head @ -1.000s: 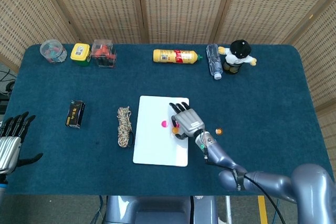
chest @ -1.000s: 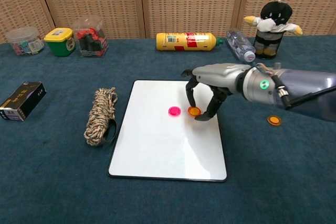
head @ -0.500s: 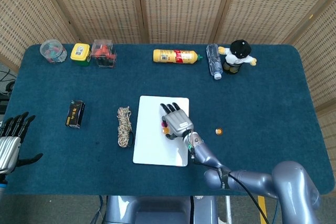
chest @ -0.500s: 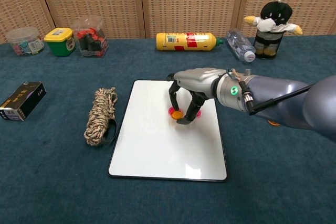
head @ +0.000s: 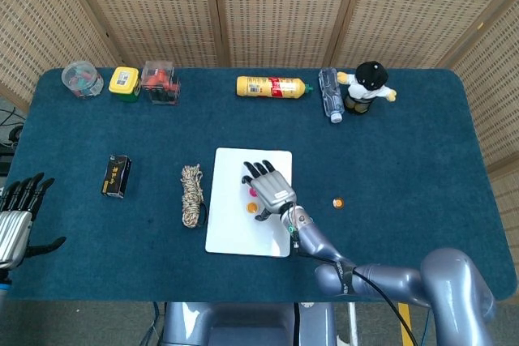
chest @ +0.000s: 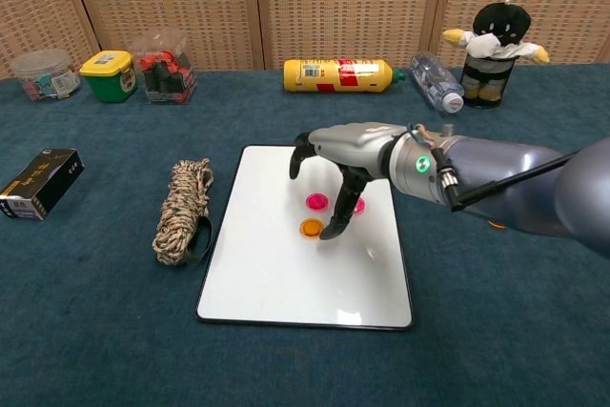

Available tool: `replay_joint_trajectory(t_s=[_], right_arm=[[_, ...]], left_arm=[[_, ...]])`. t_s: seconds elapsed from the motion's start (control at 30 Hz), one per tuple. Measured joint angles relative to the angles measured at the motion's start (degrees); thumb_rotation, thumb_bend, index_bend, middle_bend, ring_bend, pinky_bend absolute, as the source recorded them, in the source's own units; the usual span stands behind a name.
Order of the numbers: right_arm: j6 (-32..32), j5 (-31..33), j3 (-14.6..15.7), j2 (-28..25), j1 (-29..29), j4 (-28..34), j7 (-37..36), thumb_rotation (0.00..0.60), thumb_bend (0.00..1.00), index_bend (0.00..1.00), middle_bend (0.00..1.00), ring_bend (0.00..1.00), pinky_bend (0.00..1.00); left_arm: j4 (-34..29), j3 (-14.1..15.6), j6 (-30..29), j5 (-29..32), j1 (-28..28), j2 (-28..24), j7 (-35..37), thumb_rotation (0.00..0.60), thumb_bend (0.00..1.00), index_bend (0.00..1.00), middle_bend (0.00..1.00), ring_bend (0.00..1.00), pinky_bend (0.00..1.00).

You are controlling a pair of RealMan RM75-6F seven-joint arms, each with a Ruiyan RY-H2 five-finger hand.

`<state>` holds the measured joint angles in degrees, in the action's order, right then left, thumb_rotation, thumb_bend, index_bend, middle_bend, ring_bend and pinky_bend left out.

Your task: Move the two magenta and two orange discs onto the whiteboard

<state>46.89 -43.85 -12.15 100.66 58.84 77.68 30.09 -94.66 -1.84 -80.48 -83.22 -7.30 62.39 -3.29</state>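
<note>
The whiteboard (head: 235,232) (chest: 276,283) lies at the table's middle. One orange disc (head: 252,208) (chest: 311,228) rests on it, with a magenta disc (head: 252,193) (chest: 316,202) just behind it. A second magenta disc (chest: 358,205) peeks out behind a finger. My right hand (head: 268,185) (chest: 345,152) hovers over these discs, fingers spread and holding nothing; one fingertip (chest: 329,233) comes down right beside the orange disc. The other orange disc (head: 338,202) sits on the blue cloth right of the board. My left hand (head: 16,210) hovers open over the table's left edge.
A coiled rope (head: 191,194) (chest: 181,209) lies left of the board, a black box (head: 117,176) (chest: 38,181) further left. Along the back stand small containers (chest: 108,75), a yellow bottle (head: 272,86), a clear bottle (head: 330,95) and a plush doll (head: 369,85).
My right hand carried the orange disc leftward across the board, set it down near the magenta disc and let go; its fingers have spread.
</note>
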Motion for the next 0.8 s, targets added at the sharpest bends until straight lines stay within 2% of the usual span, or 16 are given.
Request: replay_joint_trajectory(t_s=[0.2,0.43,0.57,0.8], right_arm=[[1.6,-1.6,0.8,-3.9,-1.2,3.3,0.0,0.6,0.16,0.22,0.0,0.0,0.0],[4.5,-5.6,4.2,-11.3,-6.7,6.8,-3.0,0.6,0.26,0.36,0.0,0.0,0.0],[5.3,-7.6,6.1,-13.7,-10.1,7.1,-6.8,0.6,0.33,0.38,0.0,0.0,0.0],[5.1,-11.6,8.6,-15.2,-14.4,5.0,-12.7,0.6,0.34,0.38,0.0,0.0,0.0]], left_arm=[[0.0,0.0,0.0,0.0,0.0,-0.1,0.1,0.6,0.0,0.0,0.0,0.0,0.0],[-0.1,0.1,0.0,-0.3,0.0,-0.1,0.0,0.6,0.0,0.0,0.0,0.0,0.0],[-0.3,0.2,-0.1,-0.6,0.0,0.0,-0.4,0.6,0.0,0.0,0.0,0.0,0.0],[-0.4,0.2,-0.4,-0.7,0.0,0.2,-0.8,0.6,0.0,0.0,0.0,0.0,0.0]])
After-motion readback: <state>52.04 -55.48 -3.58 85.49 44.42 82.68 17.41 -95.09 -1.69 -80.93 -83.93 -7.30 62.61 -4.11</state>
